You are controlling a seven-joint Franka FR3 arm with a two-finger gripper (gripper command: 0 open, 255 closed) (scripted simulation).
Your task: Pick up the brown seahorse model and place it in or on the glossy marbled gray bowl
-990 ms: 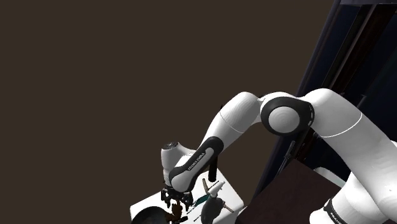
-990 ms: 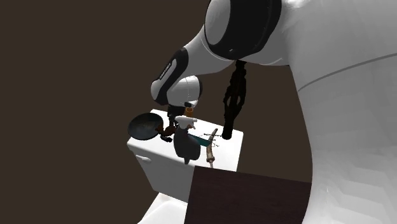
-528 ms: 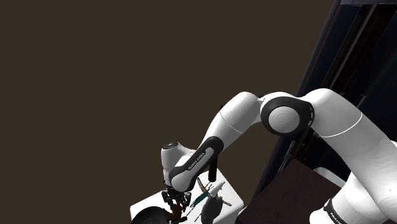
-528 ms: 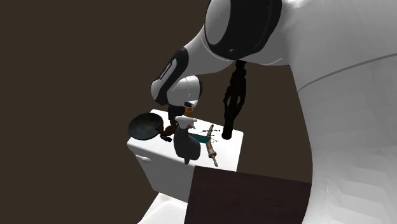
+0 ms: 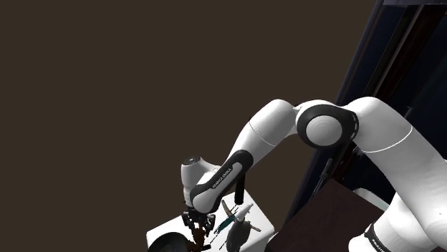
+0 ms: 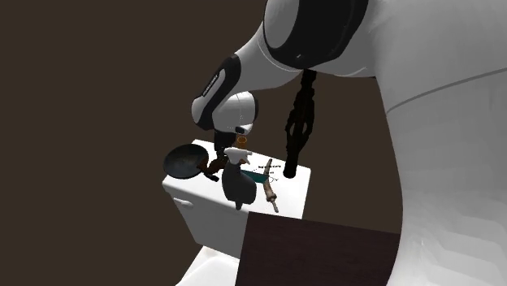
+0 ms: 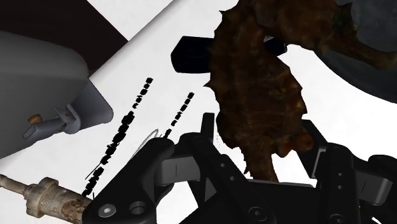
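**Seahorse pinched at the bowl's edge**

My white arm [image 5: 272, 136] arches over a white table [image 6: 185, 195], with a tall black object [image 6: 297, 126] standing at its far edge. The glossy dark gray bowl [image 6: 184, 161] sits at the corner toward the second exterior view's left. A dark bottle with a white cap [image 6: 237, 185] and a slim brown tool [image 6: 269, 192] are nearby. My black gripper [image 7: 261, 143] pinches the seahorse [image 7: 254, 95] just beside the bowl, one finger against each flank of its lower body. The model is mottled rust-brown, rough and ridged, with a spiny back and a tapering tail. I cannot tell whether it is off the tabletop.
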